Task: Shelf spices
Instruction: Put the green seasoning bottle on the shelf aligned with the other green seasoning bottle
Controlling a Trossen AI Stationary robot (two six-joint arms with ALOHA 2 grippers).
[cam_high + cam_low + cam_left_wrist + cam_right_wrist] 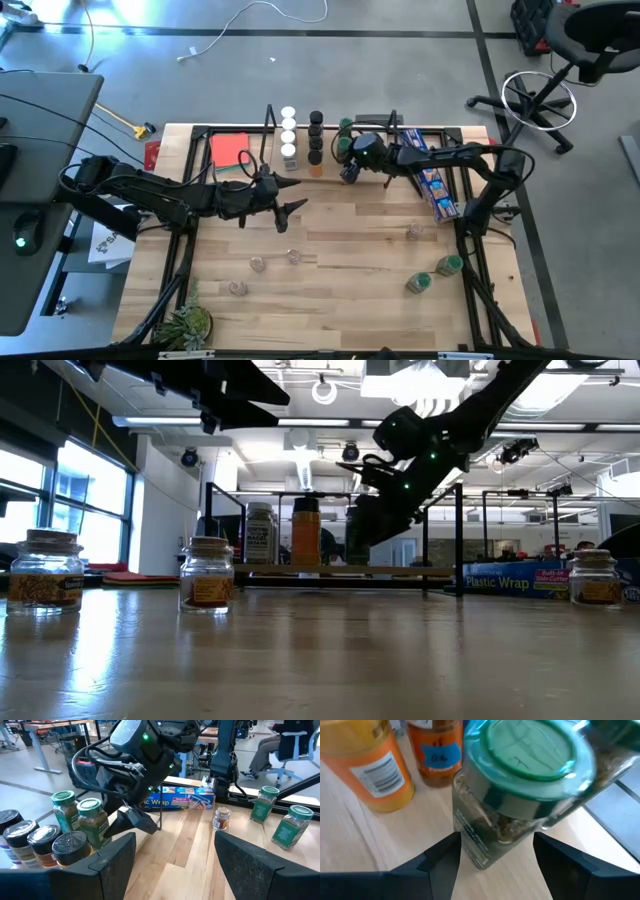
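Hovering at the shelf [330, 128], the right gripper [495, 852] stands wide around nothing, a green-lidded jar [525, 785] upright just ahead between its fingers, beside the orange jars (the nearer arm by far). The left gripper [290, 195], also spread and empty, waits mid-table. Loose spices [420, 282] stand on the wooden table [350, 300]; an office lies beyond.

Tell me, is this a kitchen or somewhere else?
Probably a robot lab or workshop, not a kitchen. Beyond the wooden table there is a grey floor with a loose white cable and a black office chair, and the low view shows a big open room with ceiling lights.
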